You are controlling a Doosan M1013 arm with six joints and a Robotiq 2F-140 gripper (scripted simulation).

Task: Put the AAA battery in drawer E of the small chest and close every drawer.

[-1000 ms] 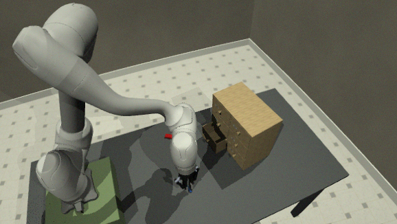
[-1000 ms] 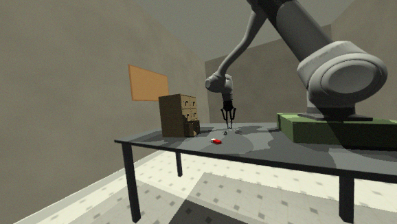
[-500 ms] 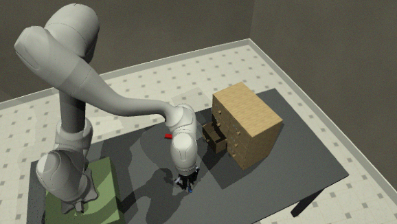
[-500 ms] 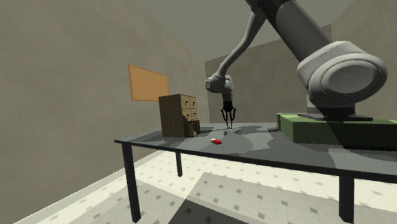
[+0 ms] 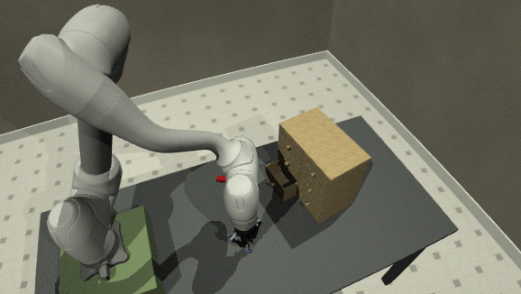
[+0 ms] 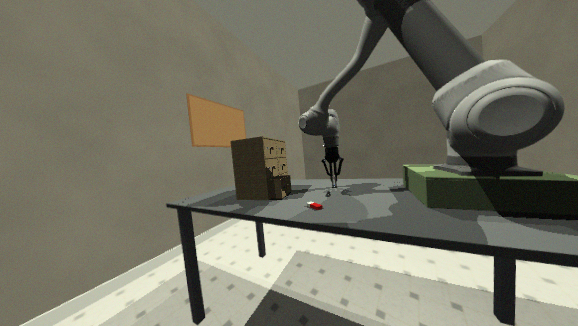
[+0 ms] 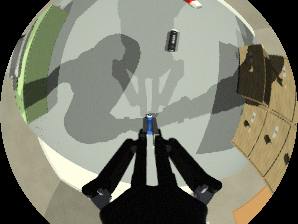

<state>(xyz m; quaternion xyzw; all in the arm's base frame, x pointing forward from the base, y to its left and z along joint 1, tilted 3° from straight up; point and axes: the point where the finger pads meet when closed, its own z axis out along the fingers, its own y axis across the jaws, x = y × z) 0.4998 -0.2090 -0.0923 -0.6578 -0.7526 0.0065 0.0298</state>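
Arm is reaching out over the dark table [image 5: 383,212], wrist pointing straight down, gripper [image 7: 150,131] hanging just above the surface near the table's middle.

Claw: both black fingers are drawn almost together, tips pinching a small blue-and-pale thing, taken as the AAA battery [image 7: 150,121]. It is showing only as a sliver between the fingertips, in line with them. From the top camera it is a blue speck [image 5: 250,251] at the tip of the gripper [image 5: 245,243]. Cannot tell whether it is resting on the table or just off it.

From the side, the gripper [image 6: 334,184] is standing vertical with its tips down close to the table.

The small chest [image 5: 324,162] is sitting upright on the table, well apart from the gripper, its drawer front facing the arm. One low drawer [image 5: 283,180] is sticking out, dark inside, level rather than drooping; the others are looking flush. Drawer letters are too small to read.

Other items lying on the table: a red-and-white block [image 6: 314,205], and a small dark object [image 7: 172,40] between it and the gripper, both apart from the chest.

The arm's base is standing on a green slab [image 5: 140,243]
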